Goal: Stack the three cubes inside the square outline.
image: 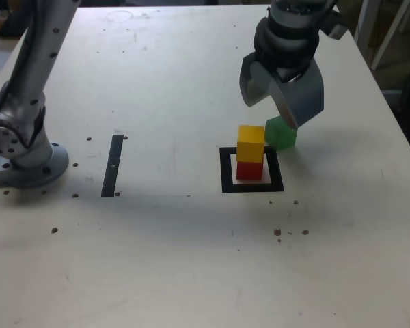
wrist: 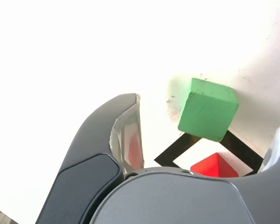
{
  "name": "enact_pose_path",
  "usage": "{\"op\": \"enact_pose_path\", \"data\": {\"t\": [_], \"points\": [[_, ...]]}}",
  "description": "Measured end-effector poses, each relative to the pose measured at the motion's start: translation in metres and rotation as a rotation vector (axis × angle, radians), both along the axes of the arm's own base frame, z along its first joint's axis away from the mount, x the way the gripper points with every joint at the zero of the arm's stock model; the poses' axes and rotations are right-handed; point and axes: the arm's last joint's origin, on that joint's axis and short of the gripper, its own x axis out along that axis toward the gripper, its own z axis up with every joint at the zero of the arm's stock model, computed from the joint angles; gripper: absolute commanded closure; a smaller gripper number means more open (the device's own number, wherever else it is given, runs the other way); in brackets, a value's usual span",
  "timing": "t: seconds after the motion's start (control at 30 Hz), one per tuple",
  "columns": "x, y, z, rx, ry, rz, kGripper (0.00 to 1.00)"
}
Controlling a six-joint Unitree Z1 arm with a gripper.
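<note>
While the yellow cube (image: 251, 142) sits on the red cube (image: 249, 169) inside the square outline (image: 252, 186), the end effector (image: 281, 96) hangs spread and empty over the green cube (image: 281, 134) just outside it.

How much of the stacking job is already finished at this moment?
Two of three are done: the yellow cube sits on the red cube inside the square outline. In hand: the gripper is open and empty above the green cube, which rests on the table just outside the outline. Left: grasp the green cube and place it on the yellow one.
</note>
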Motion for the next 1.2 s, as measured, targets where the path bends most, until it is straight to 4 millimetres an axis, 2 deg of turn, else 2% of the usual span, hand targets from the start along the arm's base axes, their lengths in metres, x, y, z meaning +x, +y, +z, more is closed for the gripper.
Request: {"op": "enact_pose_path", "data": {"t": [0.27,0.37,0.43,0.6,0.7,1.2], "points": [[0.014,-0.008,-0.025,0.003,0.044,-0.022,0.08],[0.019,-0.012,-0.034,0.005,0.049,-0.020,0.14],[0.022,-0.013,-0.034,0.022,0.043,-0.011,0.24],[0.023,-0.017,-0.031,0.063,0.040,-0.001,0.59],[0.025,-0.021,-0.033,0.073,0.039,-0.007,0.70],[0.030,-0.021,-0.042,0.073,0.049,0.000,0.74]]}}
